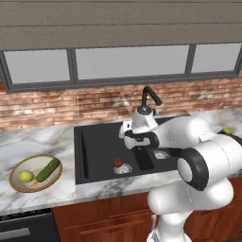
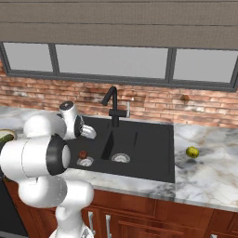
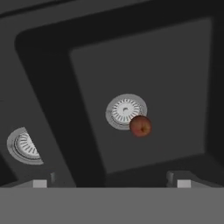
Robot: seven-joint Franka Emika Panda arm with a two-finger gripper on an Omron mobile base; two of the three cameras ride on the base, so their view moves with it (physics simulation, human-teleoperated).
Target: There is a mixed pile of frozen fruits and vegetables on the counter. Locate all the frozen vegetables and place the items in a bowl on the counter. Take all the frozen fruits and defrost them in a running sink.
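A dark red ball [image 1: 117,162] [image 2: 83,154] [image 3: 140,126] lies in the left basin of the black sink [image 1: 97,142] [image 2: 148,144], touching the round steel drain [image 3: 125,111]. My gripper [image 3: 111,180] [image 1: 128,133] [image 2: 88,132] hangs above that basin, pointing down, open and empty. At the far left the golden-rimmed bowl [image 1: 13,182] holds the long green cucumber-like piece [image 1: 48,170] and a pale yellow-green ball [image 1: 26,176]. A brighter yellow-green lemon-like ball [image 2: 192,152] [image 1: 227,131] rests on the marble counter [image 2: 209,176] right of the sink, partly hidden by my arm in the left base view.
The black gooseneck tap [image 1: 149,97] [image 2: 111,104] stands behind the sink's divider; no water shows. A brick wall and windows close off the back. A second drain [image 3: 24,146] [image 2: 120,158] sits in the right basin. Wooden cabinets run below the counter.
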